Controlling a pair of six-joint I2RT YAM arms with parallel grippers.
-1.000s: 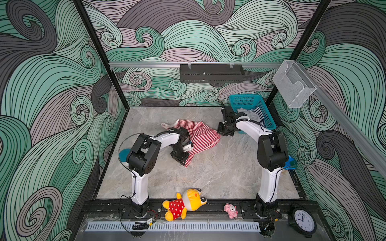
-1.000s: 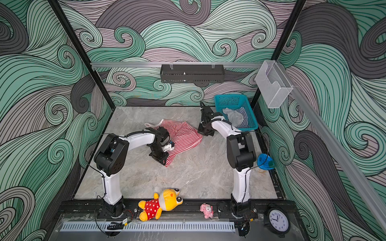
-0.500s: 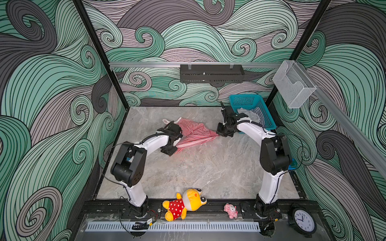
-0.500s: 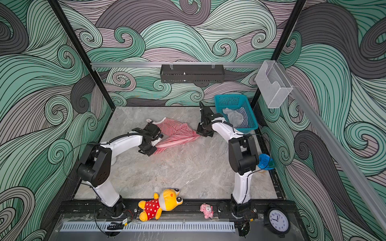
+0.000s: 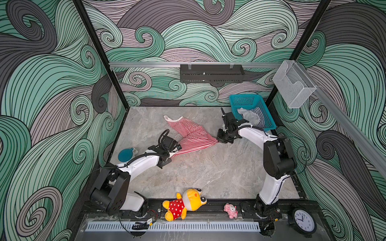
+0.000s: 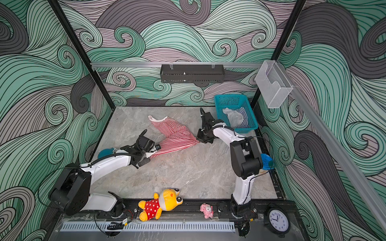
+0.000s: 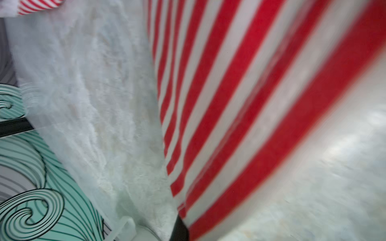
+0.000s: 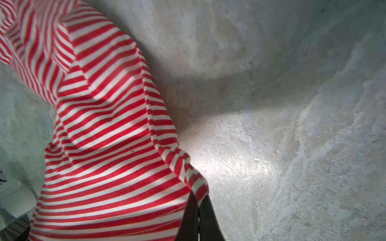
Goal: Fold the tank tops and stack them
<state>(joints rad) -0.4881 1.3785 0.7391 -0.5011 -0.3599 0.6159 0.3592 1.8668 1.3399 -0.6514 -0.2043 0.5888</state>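
Note:
The red-and-white tank top (image 5: 192, 133) (image 6: 175, 132) hangs stretched between my two grippers over the marble table, with its white-trimmed neck end trailing toward the back. My left gripper (image 5: 177, 147) (image 6: 157, 147) is shut on one hem corner; its wrist view shows blurred stripes (image 7: 229, 104) running into the jaws. The right gripper (image 5: 218, 141) (image 6: 198, 139) is shut on the opposite corner, with the fabric (image 8: 104, 135) pinched between its dark fingers (image 8: 206, 217). The navy-and-white tank top (image 5: 259, 118) (image 6: 244, 119) lies crumpled in the teal basket (image 5: 242, 100) (image 6: 227, 99).
A yellow plush toy in a red polka-dot dress (image 5: 183, 203) and a small pink toy (image 5: 230, 210) lie on the front rail. A blue disc (image 5: 125, 154) sits at the table's left edge. A clock (image 5: 302, 218) stands front right. A pale cloth (image 5: 249, 116) shares the basket.
The left arm has swung out to the left with its corner. The red-and-white tank top has gone from bunched to stretched out between the two grippers. The right gripper has barely moved.

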